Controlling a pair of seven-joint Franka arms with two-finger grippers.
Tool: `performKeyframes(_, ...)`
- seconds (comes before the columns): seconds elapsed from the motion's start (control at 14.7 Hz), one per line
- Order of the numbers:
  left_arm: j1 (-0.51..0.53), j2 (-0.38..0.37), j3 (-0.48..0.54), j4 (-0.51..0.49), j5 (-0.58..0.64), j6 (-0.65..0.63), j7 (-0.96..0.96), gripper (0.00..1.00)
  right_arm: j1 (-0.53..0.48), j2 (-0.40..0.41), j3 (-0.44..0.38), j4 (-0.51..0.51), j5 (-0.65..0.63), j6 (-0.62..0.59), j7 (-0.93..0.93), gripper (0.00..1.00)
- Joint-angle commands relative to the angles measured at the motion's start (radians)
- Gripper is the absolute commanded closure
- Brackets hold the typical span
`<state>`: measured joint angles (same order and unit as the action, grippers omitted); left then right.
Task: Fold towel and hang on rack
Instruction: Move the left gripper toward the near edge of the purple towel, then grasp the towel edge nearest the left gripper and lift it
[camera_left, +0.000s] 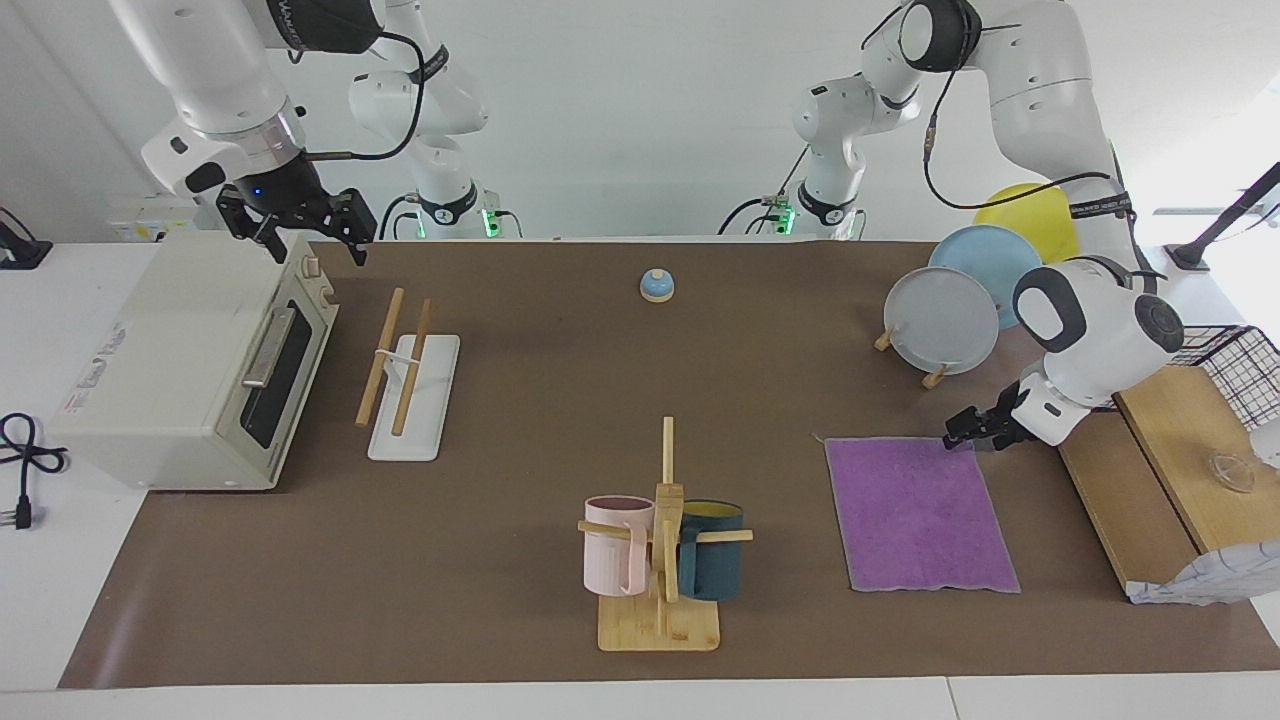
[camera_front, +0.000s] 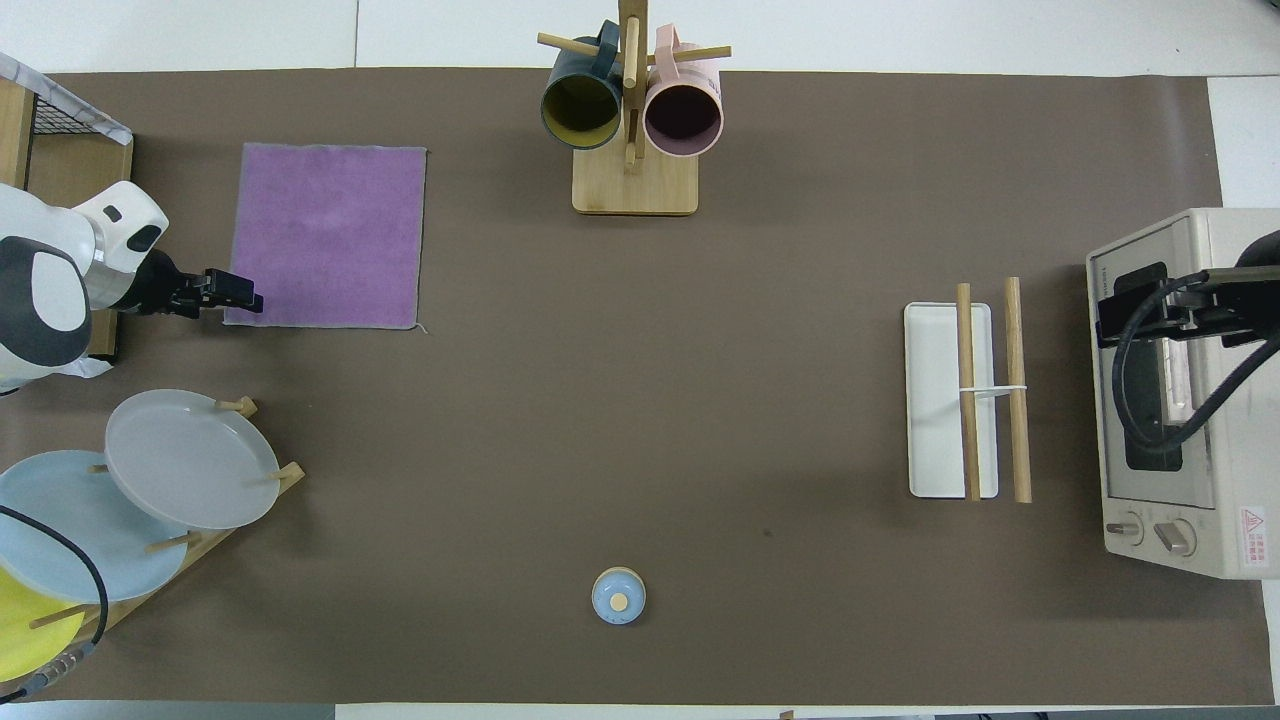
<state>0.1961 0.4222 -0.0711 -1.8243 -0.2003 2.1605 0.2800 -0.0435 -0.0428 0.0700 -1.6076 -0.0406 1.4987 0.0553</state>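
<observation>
The towel (camera_left: 920, 515) (camera_front: 325, 235) lies flat and unfolded, purple face up, toward the left arm's end of the table. My left gripper (camera_left: 962, 432) (camera_front: 242, 297) is low at the towel's corner nearest the robots, on the side of the wooden board, fingers open; I cannot tell whether it touches the cloth. The rack (camera_left: 405, 365) (camera_front: 985, 400), two wooden rods over a white base, stands bare beside the toaster oven. My right gripper (camera_left: 312, 248) (camera_front: 1108, 322) waits open over the oven's top.
A mug tree (camera_left: 660, 540) with a pink and a dark mug stands at the table's edge farthest from the robots. A plate stand (camera_left: 940, 320) holds three plates near the left arm. A toaster oven (camera_left: 190, 370), a blue bell (camera_left: 656, 285), a wooden board and wire basket (camera_left: 1150, 470).
</observation>
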Motion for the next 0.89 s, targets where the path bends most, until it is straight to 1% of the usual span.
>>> performKeyframes(0.0,0.006,-0.011,-0.006,-0.026,-0.05,0.022,0.021,0.09,-0.004,0.001,0.001,0.006,0.024,-0.009,-0.012,0.0)
performKeyframes(0.2,0.008,-0.01,-0.007,-0.029,-0.057,0.022,0.03,0.26,-0.006,0.001,0.001,0.005,0.024,-0.009,-0.012,0.0)
performKeyframes(0.34,0.008,-0.01,-0.006,-0.029,-0.062,0.022,0.039,0.4,-0.013,0.001,0.001,0.005,0.024,-0.008,-0.014,0.0)
performKeyframes(0.41,0.008,-0.01,-0.006,-0.029,-0.062,0.025,0.045,0.45,-0.015,0.001,0.001,0.005,0.025,-0.008,-0.014,0.0)
performKeyframes(0.48,0.008,-0.01,-0.006,-0.029,-0.062,0.024,0.053,0.48,-0.015,0.001,0.001,0.005,0.024,-0.008,-0.014,0.0)
performKeyframes(0.61,0.011,-0.01,-0.006,-0.024,-0.062,0.021,0.065,0.49,-0.015,0.001,0.001,0.005,0.024,-0.008,-0.014,0.0)
performKeyframes(0.75,0.009,-0.008,-0.006,-0.021,-0.062,0.024,0.067,0.49,-0.015,0.001,0.001,0.006,0.024,-0.006,-0.012,0.0)
performKeyframes(0.82,0.008,-0.007,-0.006,-0.021,-0.062,0.028,0.067,0.45,-0.015,0.001,0.001,0.006,0.025,-0.006,-0.014,0.0)
